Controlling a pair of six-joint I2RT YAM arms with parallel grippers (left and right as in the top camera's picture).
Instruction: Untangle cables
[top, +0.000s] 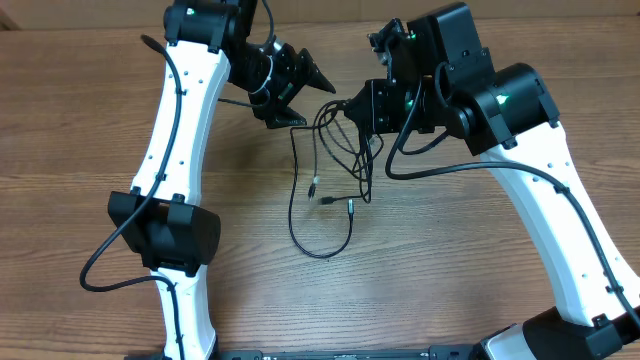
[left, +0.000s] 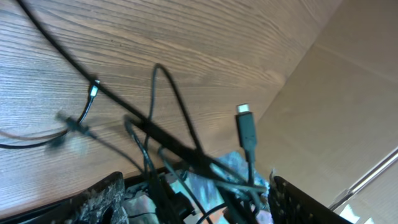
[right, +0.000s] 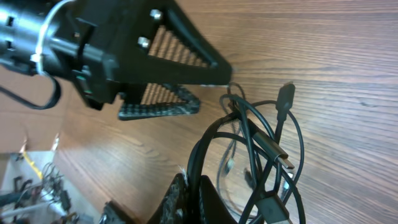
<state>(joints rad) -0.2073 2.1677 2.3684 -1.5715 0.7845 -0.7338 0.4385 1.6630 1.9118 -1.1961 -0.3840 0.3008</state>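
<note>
- Wood counter (top: 480, 280) fills the frame; both arms meet at upper centre.
- right end effector (right: 189, 190) clamped tight on the cables (top: 322, 256) at upper centre; strands trail down to a loop mid-frame. Best used as a steady anchor.
- left end effector (top: 315, 103) fingers wide, strands between them. Should pinch one strand only, pull away slowly.
- loose plug (left: 245, 127) could snag a loop.

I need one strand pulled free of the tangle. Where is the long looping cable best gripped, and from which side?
Probably at the bottom curve of the looping cable, from straight above, jaws across the cord: there it lies flat and alone on the table, clear of the plugs and the tangle.
</note>
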